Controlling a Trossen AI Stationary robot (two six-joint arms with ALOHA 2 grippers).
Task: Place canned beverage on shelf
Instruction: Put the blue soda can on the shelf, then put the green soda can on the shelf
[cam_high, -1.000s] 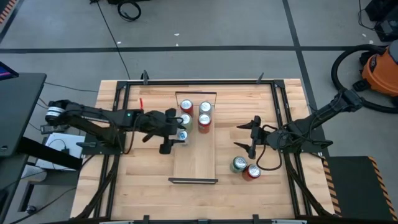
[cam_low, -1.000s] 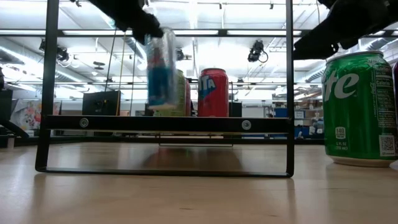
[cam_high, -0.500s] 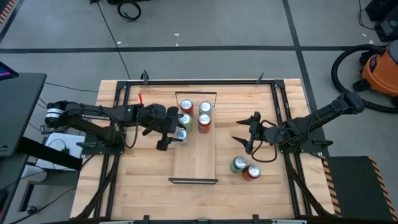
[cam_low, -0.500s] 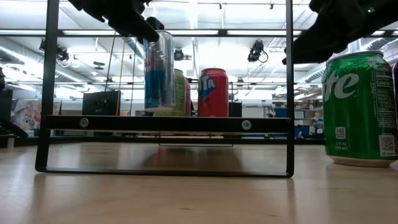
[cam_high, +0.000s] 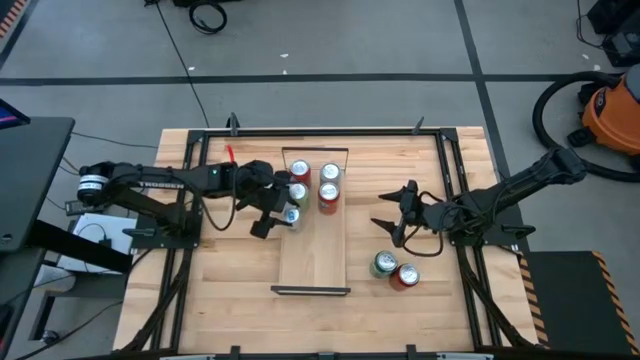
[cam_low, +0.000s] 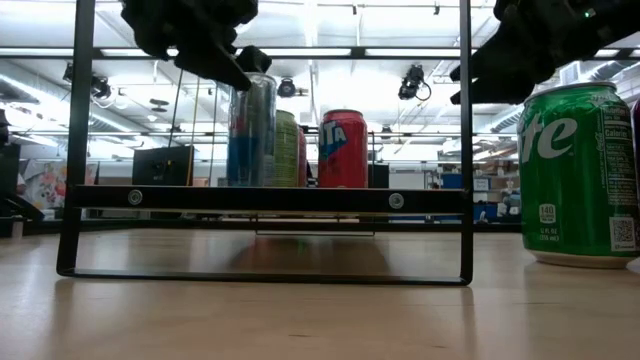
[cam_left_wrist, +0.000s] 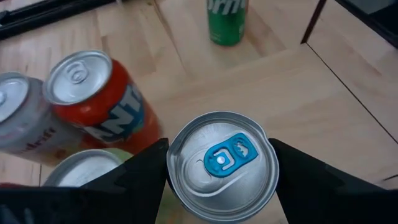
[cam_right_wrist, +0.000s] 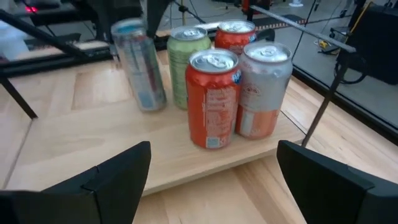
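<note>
A slim blue-and-silver can (cam_high: 292, 214) stands upright on the light-wood shelf (cam_high: 315, 250), at its left side, near two pairs of cans (cam_high: 314, 182) at the shelf's far end. My left gripper (cam_high: 272, 212) is shut on the slim can, whose top shows in the left wrist view (cam_left_wrist: 221, 165) and whose body shows in the low view (cam_low: 250, 135). My right gripper (cam_high: 392, 222) is open and empty, right of the shelf and above the table. It faces the shelf's cans (cam_right_wrist: 214, 99). My left gripper pinches the slim can just below its top rim (cam_left_wrist: 171, 177) between its two fingers, one on each side. The fingers come from the table's left, slanting down. The can stands upright with its base on the shelf plank (cam_low: 250, 188).
A green can (cam_high: 384, 264) and a red can (cam_high: 405, 276) stand on the table right of the shelf, near my right gripper. The green can looms close in the low view (cam_low: 578, 175). Black frames (cam_low: 465, 150) stand at the shelf's ends. The shelf's near half is bare.
My left gripper has brought the slim can from a tilt to upright and lowered it onto the shelf plank beside the green-yellow can. My right gripper has edged a little toward the shelf.
</note>
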